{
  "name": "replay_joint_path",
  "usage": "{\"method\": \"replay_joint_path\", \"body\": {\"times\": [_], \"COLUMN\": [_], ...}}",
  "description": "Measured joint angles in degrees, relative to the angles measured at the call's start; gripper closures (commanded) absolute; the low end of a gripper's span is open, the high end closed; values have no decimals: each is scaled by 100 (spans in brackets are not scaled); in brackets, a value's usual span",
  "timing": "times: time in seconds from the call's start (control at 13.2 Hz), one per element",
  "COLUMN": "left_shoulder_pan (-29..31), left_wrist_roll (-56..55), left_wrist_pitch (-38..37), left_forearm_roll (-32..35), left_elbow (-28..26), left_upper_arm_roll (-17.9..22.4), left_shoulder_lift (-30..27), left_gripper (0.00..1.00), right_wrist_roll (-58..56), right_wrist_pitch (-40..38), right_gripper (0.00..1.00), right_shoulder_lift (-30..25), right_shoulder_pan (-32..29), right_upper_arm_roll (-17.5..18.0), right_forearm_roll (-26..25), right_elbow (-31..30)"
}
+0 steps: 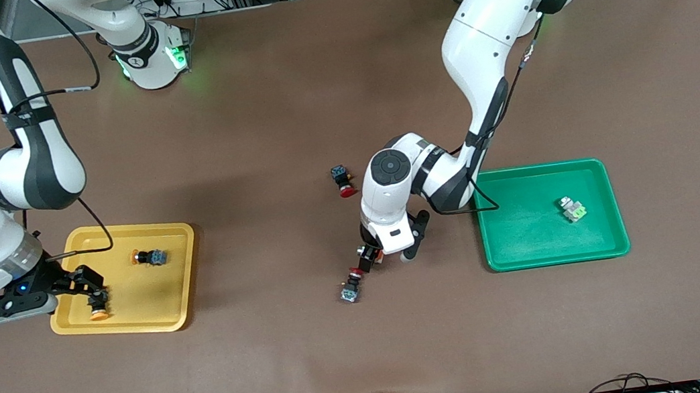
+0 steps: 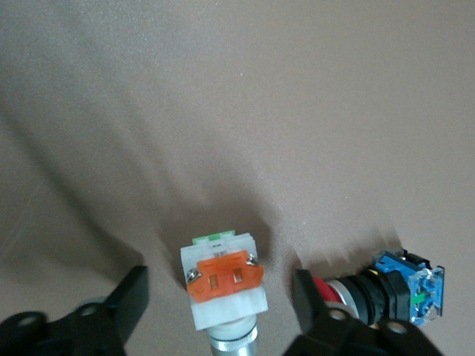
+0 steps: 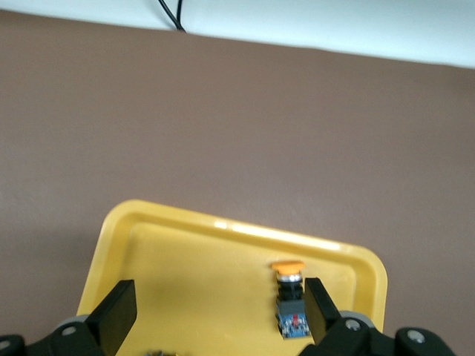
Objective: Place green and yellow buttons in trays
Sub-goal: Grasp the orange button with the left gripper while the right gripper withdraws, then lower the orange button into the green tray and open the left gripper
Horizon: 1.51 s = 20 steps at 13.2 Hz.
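The yellow tray (image 1: pixel 181 273) lies toward the right arm's end. One orange-yellow button (image 1: pixel 150 256) lies in it. A second orange-yellow button (image 1: pixel 99 310) lies in its corner nearest the front camera. My right gripper (image 1: pixel 94 294) is open and high over that button, which lies just inside one finger (image 3: pixel 319 308) in the right wrist view (image 3: pixel 291 300). The green tray (image 1: pixel 532 247) holds a white-silver button with a green block (image 1: pixel 572 209). My left gripper (image 1: pixel 370 256) is open, its fingers (image 2: pixel 130 297) on either side of a white-silver button with an orange block (image 2: pixel 223 285) on the table.
Two red-capped switches lie on the brown table mat: one (image 1: pixel 342 180) farther from the front camera than the left gripper, one (image 1: pixel 351 285) nearer, which shows right beside a left finger in the left wrist view (image 2: pixel 386 289). The left arm's cable runs over the green tray's rim.
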Motion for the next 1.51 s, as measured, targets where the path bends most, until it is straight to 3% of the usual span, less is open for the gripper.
{"method": "replay_joint_path", "body": {"times": [0.08,0.53,1.06,1.28,1.51], "left_shoulder_pan": [-1,89,785,1350,2035], "left_wrist_roll": [0,669,2545,3390,4408], "left_wrist_pitch": [0,-41,-1571,-1957,-2016], "left_forearm_roll": [0,13,15,14,14], "left_elbow": [1,173,166,-200,-1075], "left_upper_arm_roll": [9,225,122,-205,-409], "left_shoulder_lift": [6,-74,-858,-1275,-1772], "left_gripper": [100,100,100,100,100], "right_wrist_roll": [0,3,4,3,3], "right_wrist_pitch": [-193,-394,-543,-1303,-2181], "right_gripper": [0,0,0,0,0], "right_shoulder_lift": [-11,-39,-40,-117,-448], "right_shoulder_pan": [-30,-135,-187,-188,-191], "right_upper_arm_roll": [-3,-4,3,3,-1], "right_forearm_roll": [0,6,8,8,8], "right_elbow": [1,113,134,139,139]}}
